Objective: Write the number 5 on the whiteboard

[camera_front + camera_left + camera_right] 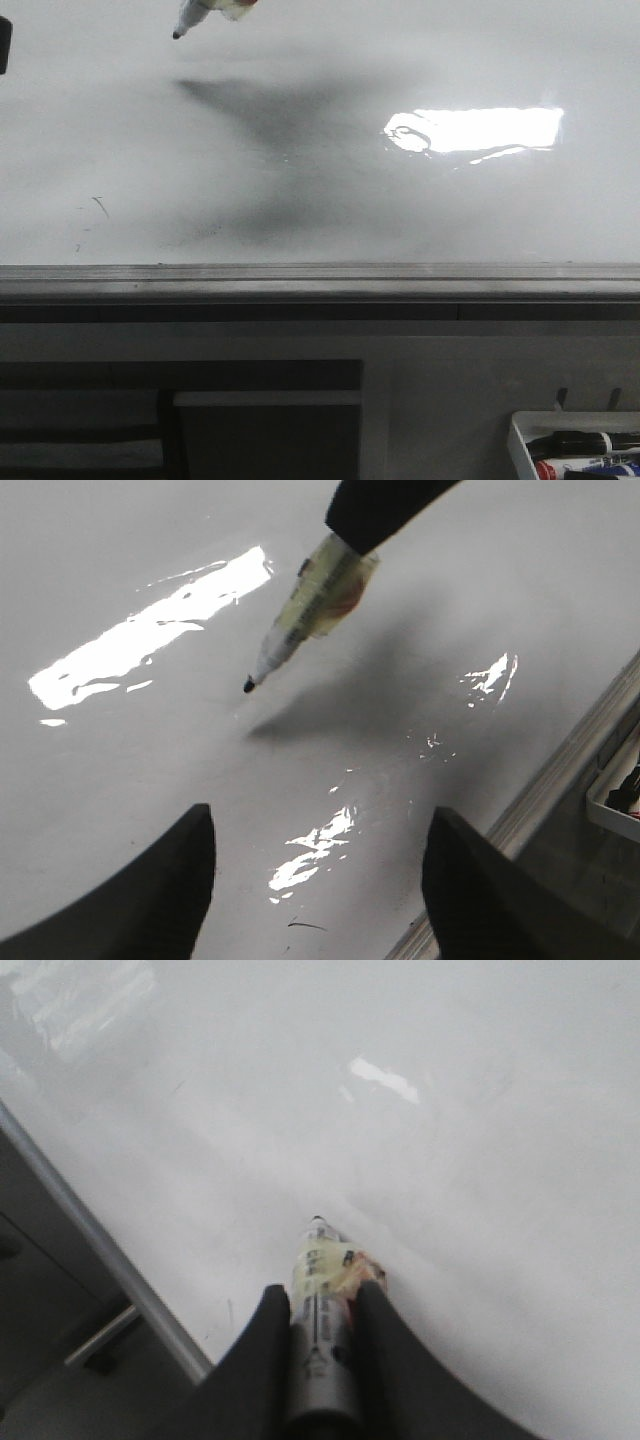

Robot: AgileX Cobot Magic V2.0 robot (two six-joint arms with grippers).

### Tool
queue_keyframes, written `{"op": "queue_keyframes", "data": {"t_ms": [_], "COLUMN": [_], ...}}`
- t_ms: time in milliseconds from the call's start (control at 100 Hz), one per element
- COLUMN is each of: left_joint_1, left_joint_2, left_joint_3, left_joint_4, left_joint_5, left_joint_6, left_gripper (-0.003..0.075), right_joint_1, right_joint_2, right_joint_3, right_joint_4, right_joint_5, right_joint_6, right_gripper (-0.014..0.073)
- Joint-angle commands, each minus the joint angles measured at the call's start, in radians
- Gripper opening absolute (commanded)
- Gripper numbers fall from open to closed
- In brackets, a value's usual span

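Observation:
The whiteboard is glossy white with a bright glare patch and a grey lower rim. No number 5 shows on it, only a tiny stray tick. My right gripper is shut on a marker with a taped barrel. The marker's black tip points down at the board, and I cannot tell if it touches. The marker tip also shows at the top left of the front view. My left gripper is open and empty over the board.
A small white tray holding several markers hangs below the board at the right, and its edge shows in the left wrist view. The board's rim runs past the right gripper. A stray tick lies between the left fingers.

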State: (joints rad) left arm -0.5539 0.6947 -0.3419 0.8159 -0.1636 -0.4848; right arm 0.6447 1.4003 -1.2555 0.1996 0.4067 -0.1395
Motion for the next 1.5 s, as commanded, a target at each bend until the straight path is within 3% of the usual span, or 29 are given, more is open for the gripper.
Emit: {"op": "queue_keyframes", "data": {"t_ms": [0, 320, 500, 680, 940, 1220, 1490], "left_joint_1": [-0.001, -0.001, -0.001, -0.001, -0.001, -0.001, -0.001], "left_joint_2": [-0.004, -0.004, -0.004, -0.004, -0.004, -0.004, -0.004], "left_joint_3": [-0.024, -0.024, -0.024, -0.024, -0.024, -0.024, -0.024], "left_joint_4": [-0.023, -0.030, -0.030, -0.030, -0.030, -0.030, -0.030], "left_joint_5": [-0.040, -0.055, -0.055, -0.055, -0.055, -0.055, -0.044], "left_joint_6": [-0.010, -0.010, -0.010, -0.010, -0.010, -0.010, -0.010], "left_gripper": [0.0420, 0.0420, 0.0420, 0.0420, 0.0420, 0.0420, 0.0420], "right_joint_1": [-0.026, -0.076, -0.064, -0.068, -0.098, 0.024, 0.033], "right_joint_2": [-0.012, 0.075, 0.073, 0.049, -0.015, 0.083, -0.032], "right_joint_3": [-0.074, -0.074, 0.023, 0.026, 0.064, 0.055, 0.010], "right_joint_4": [-0.005, 0.003, 0.080, 0.036, 0.043, 0.072, 0.072], "right_joint_5": [-0.065, 0.043, 0.008, 0.002, 0.124, -0.065, -0.047], "right_joint_6": [-0.009, -0.009, -0.009, -0.009, -0.009, -0.009, -0.018], "right_gripper": [-0.0061, -0.0061, -0.0061, -0.0061, -0.0060, -0.0060, -0.0060]}}
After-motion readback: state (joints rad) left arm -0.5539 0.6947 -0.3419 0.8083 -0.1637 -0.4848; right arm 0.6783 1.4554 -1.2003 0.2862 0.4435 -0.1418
